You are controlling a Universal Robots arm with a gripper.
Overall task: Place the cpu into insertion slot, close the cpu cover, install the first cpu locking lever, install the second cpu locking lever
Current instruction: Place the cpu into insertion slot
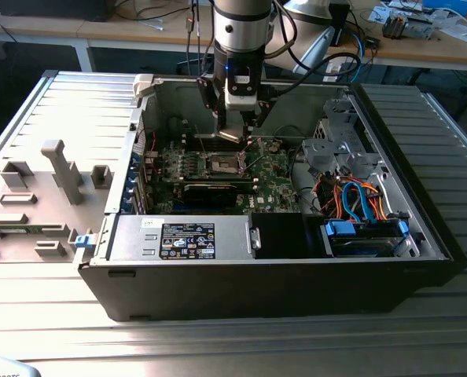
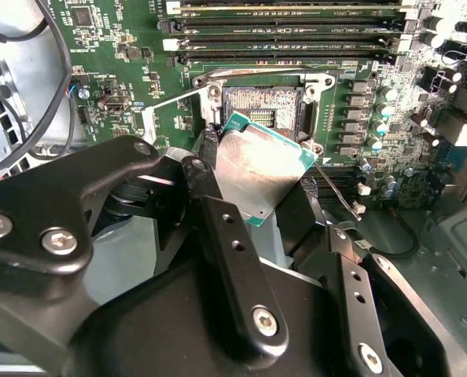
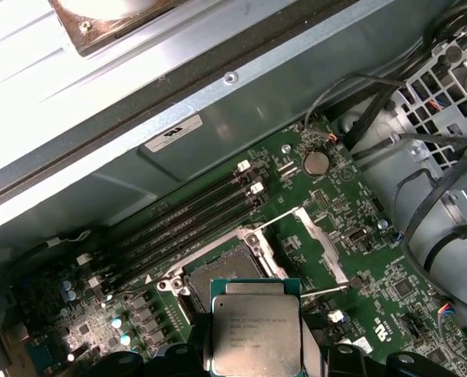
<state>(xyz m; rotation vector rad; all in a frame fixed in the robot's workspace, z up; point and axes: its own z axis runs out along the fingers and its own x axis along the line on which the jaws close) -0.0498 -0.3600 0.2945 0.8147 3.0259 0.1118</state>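
Observation:
My gripper [image 1: 233, 129] hangs inside the open computer case, just above the motherboard. It is shut on the cpu [image 2: 261, 173], a flat silver-grey square with a green edge, held by two opposite sides between black fingers [image 2: 218, 228]. The cpu [image 3: 255, 334] is tilted and hovers close over the insertion slot [image 3: 226, 271], apart from it. The insertion slot [image 2: 261, 110] lies bare with its dark contact field showing. Beside the slot the cpu cover [image 3: 321, 245] stands swung open. A thin locking lever [image 3: 274, 221] is raised along the slot's edge.
Long black memory slots [image 3: 186, 220] run beside the socket. A labelled power-supply box [image 1: 186, 239] fills the case front, with a blue-trimmed drive bay [image 1: 363, 236] and orange and blue cables [image 1: 351, 196] at the exterior view's right. A grey parts fixture [image 1: 45, 181] lies left.

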